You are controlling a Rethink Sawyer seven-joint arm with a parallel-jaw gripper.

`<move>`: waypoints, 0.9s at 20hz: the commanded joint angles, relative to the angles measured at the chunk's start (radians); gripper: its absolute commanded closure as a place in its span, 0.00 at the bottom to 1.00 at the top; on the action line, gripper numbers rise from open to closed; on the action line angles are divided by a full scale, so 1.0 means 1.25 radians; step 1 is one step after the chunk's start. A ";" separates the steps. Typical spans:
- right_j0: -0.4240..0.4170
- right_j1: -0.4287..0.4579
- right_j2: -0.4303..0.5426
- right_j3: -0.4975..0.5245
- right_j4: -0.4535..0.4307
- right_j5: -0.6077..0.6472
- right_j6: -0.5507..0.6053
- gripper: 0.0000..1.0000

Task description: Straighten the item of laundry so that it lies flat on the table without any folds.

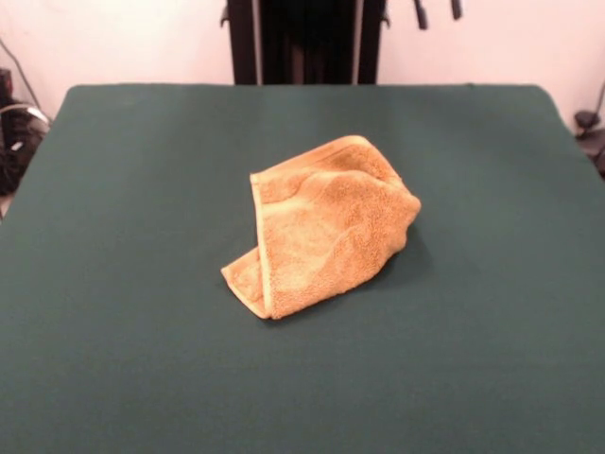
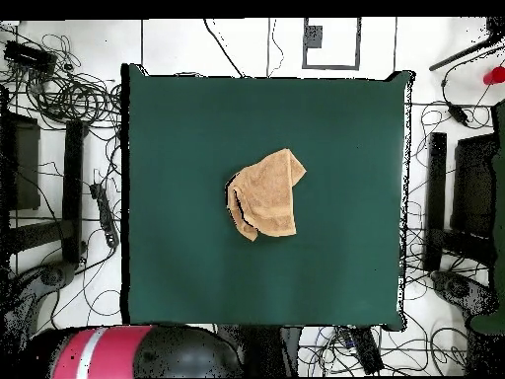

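Observation:
The orange-tan towel [image 1: 321, 227] lies crumpled and folded over itself near the middle of the dark green table [image 1: 113, 284]. A hemmed edge runs down its left side, and one corner is tucked under at the lower left. In the overhead view the towel [image 2: 264, 194] is a bunched, roughly triangular heap at the centre of the table [image 2: 178, 128]. No label shows. Only a small dark part of my gripper [image 1: 437, 9] shows at the top edge of the front view, drawn back far above and behind the towel and touching nothing.
The black pedestal [image 1: 302, 38] stands behind the table's far edge. The red and black arm [image 2: 128, 353] rests below the table's bottom edge in the overhead view. Cables and stands [image 2: 59, 109] surround the table on the floor.

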 commanded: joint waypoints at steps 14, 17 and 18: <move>0.117 0.188 0.021 0.137 0.056 0.051 0.268 0.00; 0.150 0.202 0.038 0.149 0.078 0.019 0.289 0.00; 0.155 0.205 0.045 0.154 0.085 0.013 0.292 0.00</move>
